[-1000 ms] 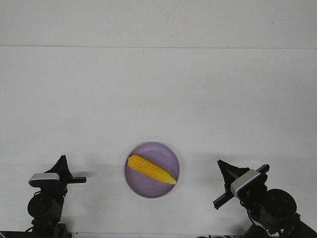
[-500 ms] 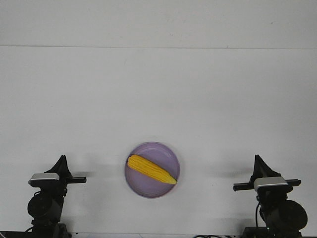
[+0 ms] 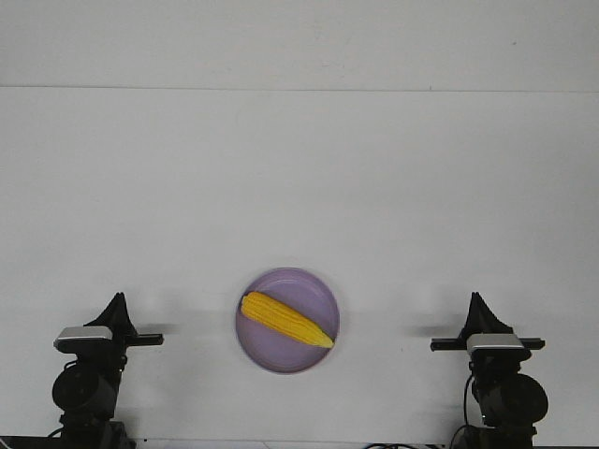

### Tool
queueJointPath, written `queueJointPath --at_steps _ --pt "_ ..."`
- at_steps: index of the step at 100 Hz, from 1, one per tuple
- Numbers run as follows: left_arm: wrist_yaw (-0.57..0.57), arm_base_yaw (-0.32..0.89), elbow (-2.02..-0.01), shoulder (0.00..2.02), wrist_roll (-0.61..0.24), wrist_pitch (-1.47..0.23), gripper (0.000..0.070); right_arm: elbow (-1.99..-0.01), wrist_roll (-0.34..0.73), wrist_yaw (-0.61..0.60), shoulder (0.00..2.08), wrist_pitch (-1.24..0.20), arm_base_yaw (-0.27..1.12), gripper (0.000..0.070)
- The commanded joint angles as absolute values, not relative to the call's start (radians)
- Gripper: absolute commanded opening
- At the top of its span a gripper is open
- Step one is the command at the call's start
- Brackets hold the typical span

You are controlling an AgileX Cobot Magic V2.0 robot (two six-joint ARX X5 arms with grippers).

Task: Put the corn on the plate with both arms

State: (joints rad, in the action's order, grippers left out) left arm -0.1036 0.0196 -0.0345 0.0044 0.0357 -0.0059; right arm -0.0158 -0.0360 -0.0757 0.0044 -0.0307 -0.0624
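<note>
Front view: the left gripper (image 3: 117, 304) sits by the bench's near-left corner, unmoved, its jaw state impossible to judge. The corn (image 3: 285, 320) lies diagonally on the plate (image 3: 315, 287) near the near edge's middle, unchanged. The right gripper (image 3: 476, 304), near the near-right corner, has shifted slightly left, jaws likewise unclear; no writing is legible.

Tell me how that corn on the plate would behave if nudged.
The corn looks round and tapered, so it would probably roll in a curve. The plate has a slightly raised rim, which may stop it. It looks stiff, not floppy.
</note>
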Motion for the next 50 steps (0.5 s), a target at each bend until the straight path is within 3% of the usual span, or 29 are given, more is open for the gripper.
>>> queueJointPath --at_steps 1,50 --pt "-0.105 0.018 -0.014 0.003 0.044 0.005 0.0013 -0.013 -0.015 -0.076 0.001 -0.015 -0.065 0.0012" --pt "-0.105 0.018 -0.014 0.003 0.044 0.004 0.0013 -0.013 -0.015 -0.079 0.001 0.001 -0.065 0.0012"
